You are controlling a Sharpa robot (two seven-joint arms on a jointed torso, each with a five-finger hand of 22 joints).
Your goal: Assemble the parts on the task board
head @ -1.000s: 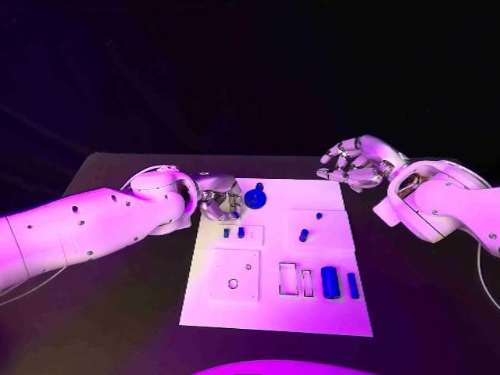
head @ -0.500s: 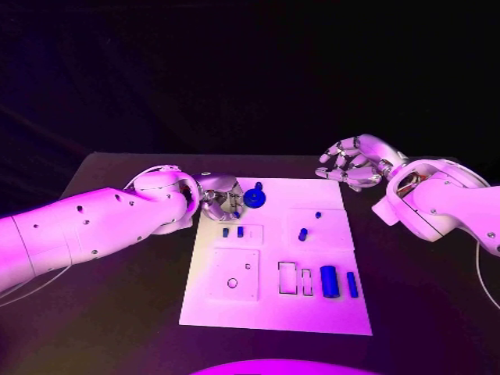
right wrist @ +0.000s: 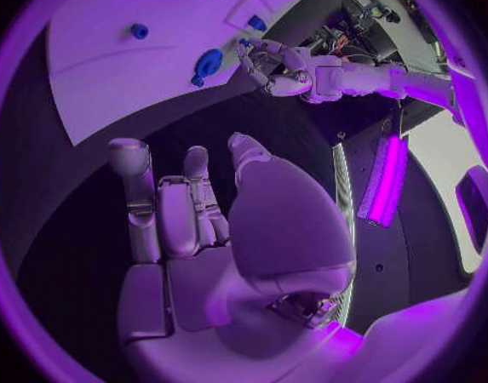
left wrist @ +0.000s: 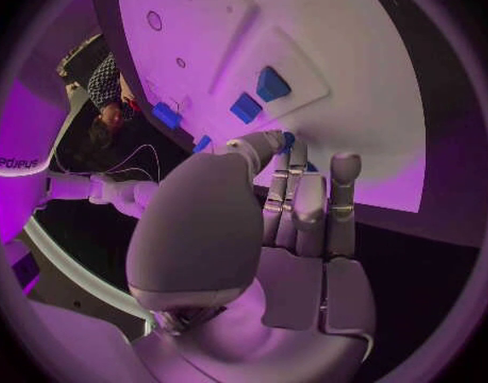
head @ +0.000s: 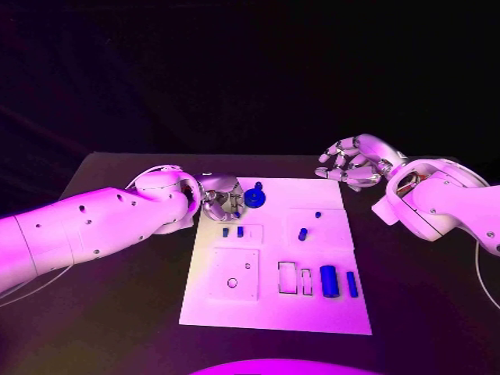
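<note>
Most parts (head: 328, 281) lie loose on the board (head: 275, 312), so assembly looks barely begun. The left hand (head: 221, 205) curls by the board's far-left corner beside the blue knob (head: 255, 196); whether it holds anything, I cannot tell. The right hand (head: 351, 164) hovers empty, fingers apart.

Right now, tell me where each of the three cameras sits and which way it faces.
Head view: on the robot's head, looking down at the task board; both arms, left hand and right hand show.
Left wrist view: behind the left hand, facing the board and its small blue parts.
Right wrist view: behind the right hand, facing the board and the left hand.
All three share the board; head and right wrist views share the round blue part.
</note>
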